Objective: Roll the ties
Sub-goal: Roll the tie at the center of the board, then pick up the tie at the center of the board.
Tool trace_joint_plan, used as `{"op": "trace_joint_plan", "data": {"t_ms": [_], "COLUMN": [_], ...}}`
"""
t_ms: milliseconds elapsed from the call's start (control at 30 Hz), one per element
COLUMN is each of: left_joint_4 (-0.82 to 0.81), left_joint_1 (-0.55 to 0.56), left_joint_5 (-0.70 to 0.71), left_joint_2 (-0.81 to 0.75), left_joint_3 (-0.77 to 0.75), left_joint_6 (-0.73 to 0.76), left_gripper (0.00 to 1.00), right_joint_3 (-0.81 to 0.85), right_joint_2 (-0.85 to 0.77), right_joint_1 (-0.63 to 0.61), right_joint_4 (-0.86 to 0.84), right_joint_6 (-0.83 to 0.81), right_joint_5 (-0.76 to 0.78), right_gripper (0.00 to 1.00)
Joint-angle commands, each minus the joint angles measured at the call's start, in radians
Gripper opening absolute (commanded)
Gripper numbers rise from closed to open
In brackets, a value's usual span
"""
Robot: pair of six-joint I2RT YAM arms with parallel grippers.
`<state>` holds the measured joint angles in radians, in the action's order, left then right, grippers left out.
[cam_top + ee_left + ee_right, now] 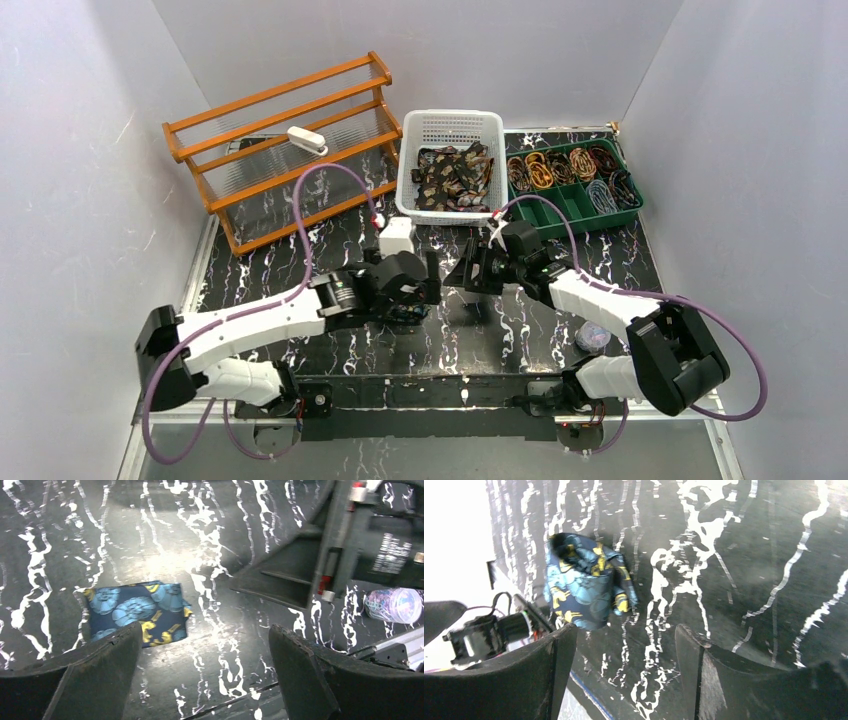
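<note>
A rolled tie (pixel 135 611), dark blue with teal and gold paisley, lies on the black marbled table. It rests just beyond my left gripper's left finger (pixel 85 675), and nothing grips it. My left gripper (pixel 206 632) stands wide open over bare table. In the right wrist view the same tie (pixel 584 582) lies ahead and left of my open right gripper (pixel 626 632), whose jaws are empty. From above, the left gripper (pixel 425 290) and right gripper (pixel 462 280) face each other at the table's middle, and the roll is mostly hidden beneath them.
A white basket (pixel 450 125) of loose ties stands at the back centre. Beside it is a green tray (pixel 570 205) with coiled cords. A wooden rack (pixel 290 140) stands at the back left. A clear tub of bands (pixel 592 337) sits near the right arm's base.
</note>
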<state>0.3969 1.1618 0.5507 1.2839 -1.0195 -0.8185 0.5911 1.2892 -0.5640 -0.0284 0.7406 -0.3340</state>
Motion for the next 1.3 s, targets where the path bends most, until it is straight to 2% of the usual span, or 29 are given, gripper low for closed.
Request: {"op": "trace_joint_plan", "data": {"t_ms": [0, 133, 300, 433, 600, 867, 1033, 1267], "left_joint_4": [0.017, -0.005, -0.072, -0.133, -0.27, -0.391, -0.477, -0.511], "left_joint_1": [-0.088, -0.193, -0.355, -0.451, -0.534, -0.582, -0.585, -0.585], "left_joint_5": [-0.044, -0.105, -0.257, -0.391, -0.53, -0.633, -0.675, -0.685], "left_joint_2": [-0.104, -0.228, -0.35, -0.374, -0.394, -0.376, -0.35, -0.334], "left_joint_3": [0.126, 0.256, 0.39, 0.475, 0.576, 0.666, 0.699, 0.722], "left_joint_6": [-0.015, -0.03, -0.02, -0.015, -0.038, -0.074, -0.087, -0.094], "left_gripper": [0.95, 0.98, 0.98, 0.98, 0.98, 0.98, 0.98, 0.98], "right_joint_3": [0.032, 0.046, 0.09, 0.137, 0.195, 0.198, 0.187, 0.169], "right_joint_2": [0.013, 0.058, 0.136, 0.213, 0.306, 0.364, 0.397, 0.404], "right_joint_1": [0.0, -0.011, -0.063, -0.115, -0.15, -0.154, -0.154, -0.155], "right_joint_4": [-0.141, -0.177, -0.184, -0.175, -0.134, -0.114, -0.103, -0.098], "right_joint_6": [-0.024, -0.023, -0.022, -0.027, -0.037, -0.051, -0.063, -0.061], "right_joint_5": [-0.165, -0.223, -0.235, -0.227, -0.224, -0.22, -0.207, -0.175], "right_gripper": [0.82, 0.85, 0.85, 0.85, 0.78, 0.65, 0.59, 0.54]}}
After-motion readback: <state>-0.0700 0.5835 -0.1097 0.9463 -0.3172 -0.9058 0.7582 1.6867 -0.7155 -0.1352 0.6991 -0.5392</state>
